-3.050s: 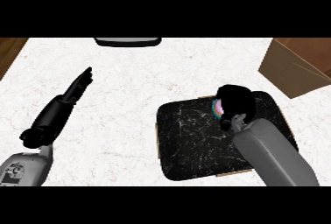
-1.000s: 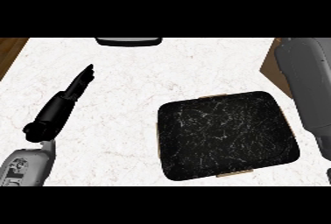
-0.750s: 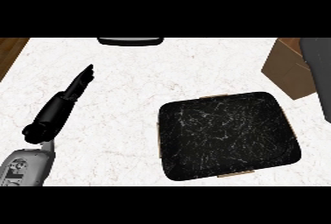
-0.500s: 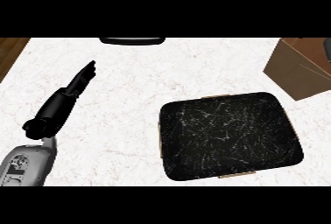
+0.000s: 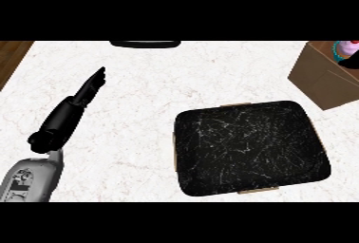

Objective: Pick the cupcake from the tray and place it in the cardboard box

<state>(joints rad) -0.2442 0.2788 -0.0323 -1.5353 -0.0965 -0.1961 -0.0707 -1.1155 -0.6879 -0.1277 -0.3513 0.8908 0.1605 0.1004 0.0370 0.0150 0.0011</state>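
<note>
The counter (image 5: 182, 80) is a white stone-like slab with faint pinkish-grey veining, and a strip of brown wood shows past its upper left corner. Lying on the right half is the tray (image 5: 249, 144), a rounded square with a glossy black surface crossed by thin white marbling lines; slim tan tabs poke out at its upper, lower and left edges, and nothing rests on it. At the upper right corner stands the cardboard box (image 5: 324, 78), plain matte brown with flat faces and a sharp edge, cut off by the frame and set apart from the tray. The cupcake (image 5: 345, 47) shows at the top of that box, right at the frame's edge: a pink swirl with a touch of green, only partly visible. Just below it a small black shape, the right hand (image 5: 350, 61), touches the cupcake; so little of it is in view that whether its fingers are curled or straight cannot be told. The left hand (image 5: 89, 89) lies on the left of the counter, well apart from the tray, its smooth black fingers held straight together and pointing toward the far edge, gripping nothing, with its grey forearm entering from the lower left. At the far edge sits a dark rounded object (image 5: 145, 43), mostly cut off. No writing or label can be read anywhere.
</note>
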